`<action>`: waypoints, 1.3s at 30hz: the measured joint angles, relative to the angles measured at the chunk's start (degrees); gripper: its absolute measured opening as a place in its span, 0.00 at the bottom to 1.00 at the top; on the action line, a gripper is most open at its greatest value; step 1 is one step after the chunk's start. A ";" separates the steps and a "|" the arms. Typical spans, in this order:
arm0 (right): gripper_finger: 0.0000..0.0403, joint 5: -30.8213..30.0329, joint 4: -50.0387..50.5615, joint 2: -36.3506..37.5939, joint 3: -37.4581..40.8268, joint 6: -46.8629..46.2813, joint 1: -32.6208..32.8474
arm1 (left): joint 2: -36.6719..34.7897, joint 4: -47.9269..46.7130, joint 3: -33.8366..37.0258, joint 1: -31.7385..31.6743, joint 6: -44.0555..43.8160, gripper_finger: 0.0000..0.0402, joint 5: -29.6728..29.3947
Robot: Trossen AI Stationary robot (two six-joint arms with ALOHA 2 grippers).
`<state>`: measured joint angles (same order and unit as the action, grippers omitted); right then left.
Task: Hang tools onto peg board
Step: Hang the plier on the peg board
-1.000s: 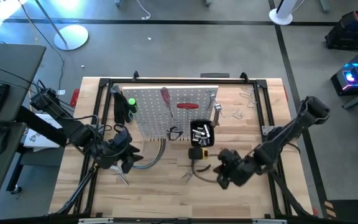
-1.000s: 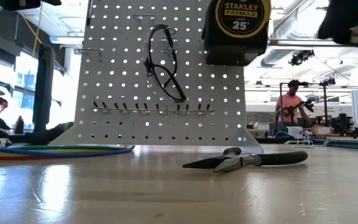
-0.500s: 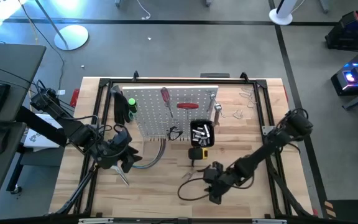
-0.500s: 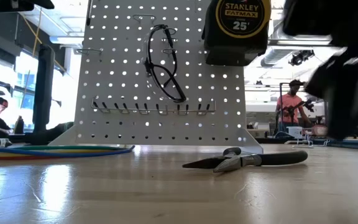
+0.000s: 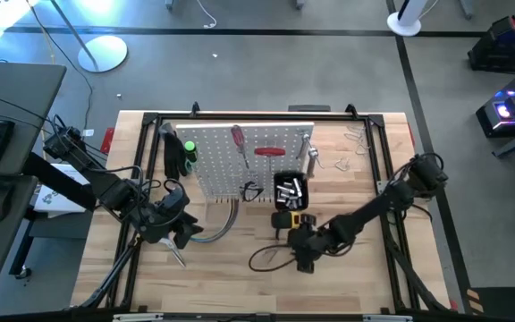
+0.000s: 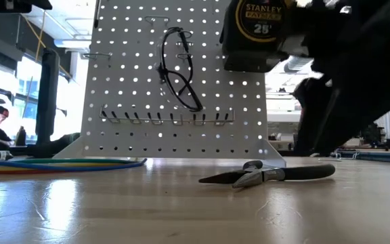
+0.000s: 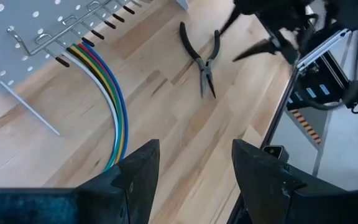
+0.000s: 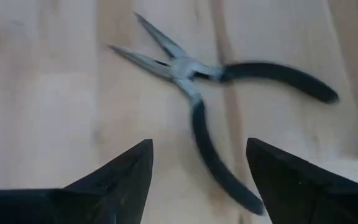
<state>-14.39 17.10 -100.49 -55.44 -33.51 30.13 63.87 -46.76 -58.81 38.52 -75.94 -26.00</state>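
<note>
The left tool [image 5: 175, 234] hangs over the counter [image 5: 222, 277] near its left front, fingers [image 7: 138, 171] parted with nothing between them; from its wrist the coloured cables [image 7: 112, 99] curve across the wood below the peg board [image 7: 23, 25]. The peg board [image 5: 244, 161] stands upright toward the back of the counter, white and dotted with holes. On its face hang a green-handled tool [image 5: 189, 149], a red-handled screwdriver [image 5: 239, 140], another red-handled tool [image 5: 269, 152] and a silver wrench [image 5: 306, 143], with a small black bin [image 5: 291, 190] fixed near its lower right corner. In the low view a pair of dark glasses [image 6: 179, 68] hangs from a hook and a yellow tape measure [image 6: 257, 30] sits high on the board's right side. In front of the board the black-handled pliers [image 5: 271, 257] lie flat on the wood, handles spread, jaws pointing left in the low view [image 6: 269, 174]. The right tool [image 5: 300, 250] hovers just beside and above the pliers, released, its fingers [image 8: 114, 180] wide apart and gripping nothing, the pliers [image 8: 222, 106] lying ahead of them
</note>
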 joint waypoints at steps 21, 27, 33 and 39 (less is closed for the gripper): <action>0.06 4.18 2.50 -6.79 -0.41 -1.65 -0.70 | 0.00 -3.07 -0.01 0.02 -1.23 0.48 0.50; 0.05 6.59 7.32 -3.87 -0.09 -8.61 3.33 | -0.02 1.62 0.00 0.02 -1.99 0.48 6.32; 0.05 9.31 19.71 1.34 -3.29 -11.18 7.99 | -0.02 17.84 -0.01 1.03 -1.76 0.48 10.32; 0.05 6.34 34.34 2.52 -14.36 -3.10 13.38 | 0.80 33.94 -0.02 0.04 -3.40 0.48 9.16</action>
<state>-8.05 51.44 -97.97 -69.80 -36.61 43.51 64.67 -12.82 -58.83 38.56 -79.35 -16.84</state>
